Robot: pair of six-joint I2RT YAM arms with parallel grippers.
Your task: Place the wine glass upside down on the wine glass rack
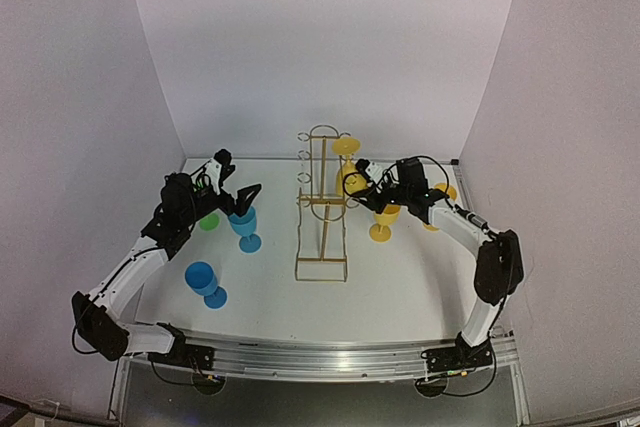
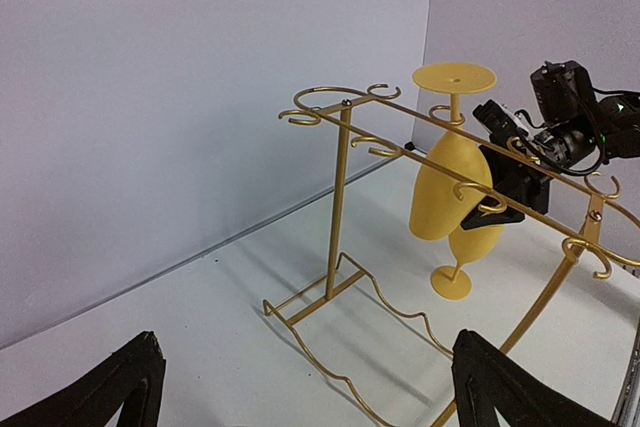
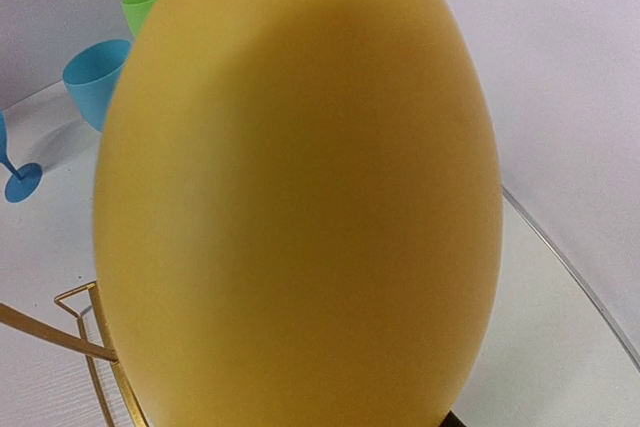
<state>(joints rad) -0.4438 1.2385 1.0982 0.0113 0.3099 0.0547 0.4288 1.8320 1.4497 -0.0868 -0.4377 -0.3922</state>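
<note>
The wine glass (image 2: pixel 438 187) is yellow and hangs upside down at the far end of the wine glass rack (image 2: pixel 340 207). Its round foot is uppermost and its stem stands in one of the ring loops on the rack's right side. The right gripper (image 2: pixel 503 190) is just beside the bowl. From the left wrist view its black fingers seem to lie against the bowl, but whether they are pinching it I cannot tell (the right wrist view is filled almost wholly by the yellow bowl, and no finger shows). A second yellow glass (image 1: pixel 383 219) stands upright on the table (image 1: pixel 400 287), just beside the rack and under the right gripper. The left gripper (image 1: pixel 242 197) hovers on the other side of the rack with its jaws spread wide and nothing between them. It is above a blue glass (image 1: pixel 245 229). A green glass (image 1: pixel 208 220) and another blue glass (image 1: pixel 203 280) stand near it.
</note>
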